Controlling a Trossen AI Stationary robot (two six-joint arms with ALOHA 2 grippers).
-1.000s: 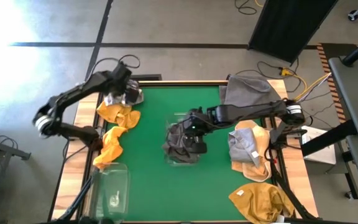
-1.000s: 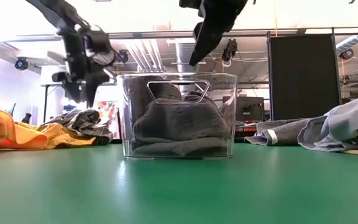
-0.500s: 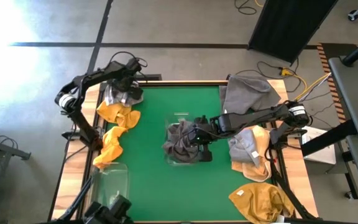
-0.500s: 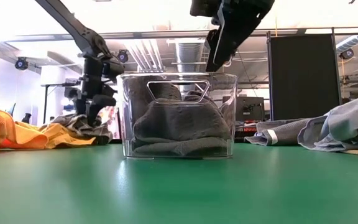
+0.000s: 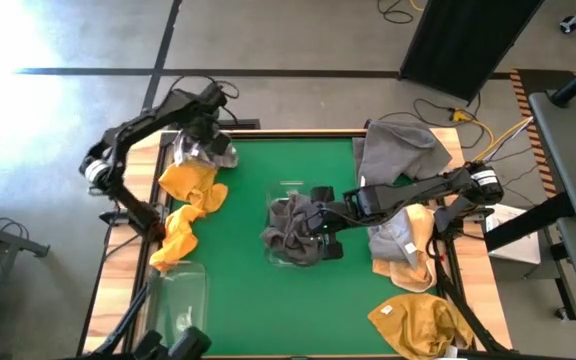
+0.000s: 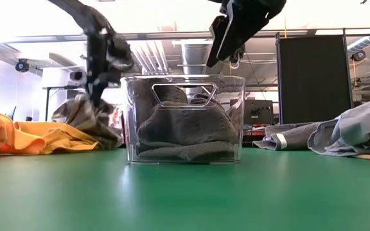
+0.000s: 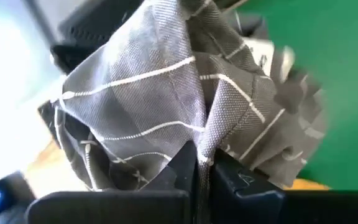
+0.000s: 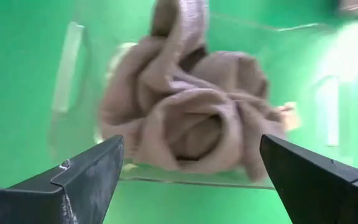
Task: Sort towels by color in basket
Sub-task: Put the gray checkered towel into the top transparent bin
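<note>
Fingers of your left gripper (image 7: 199, 163) are pinched tight on the grey-and-white checked towel (image 7: 166, 99), which you now hold off the table at the far left corner. A second ago those fingers stood wide apart above the cloth; half a second ago they were down on it; now the towel has been lifted and hangs from the left gripper (image 6: 98, 96), its long axis vertical, bunched at the top and spreading toward the table, its lowest folds near the mustard-yellow towels (image 5: 188, 200) lying along the left edge.

Your right gripper (image 8: 188, 171) has its fingers spread wide and holds nothing. It hovers over the clear basket (image 6: 185, 119) at the middle of the green table (image 5: 238, 300), having drifted slightly to the right over the last second. Inside the basket sits a crumpled pile of dark grey towels (image 8: 188, 118), unchanged.

On the right side of the table, a large grey towel (image 5: 398, 150) lies at the far corner, another grey one (image 5: 390, 238) rests atop a mustard towel beside the right arm, and one more mustard towel (image 5: 418, 322) lies at the near right corner. A second clear basket (image 5: 180, 300) stands at the near left.
</note>
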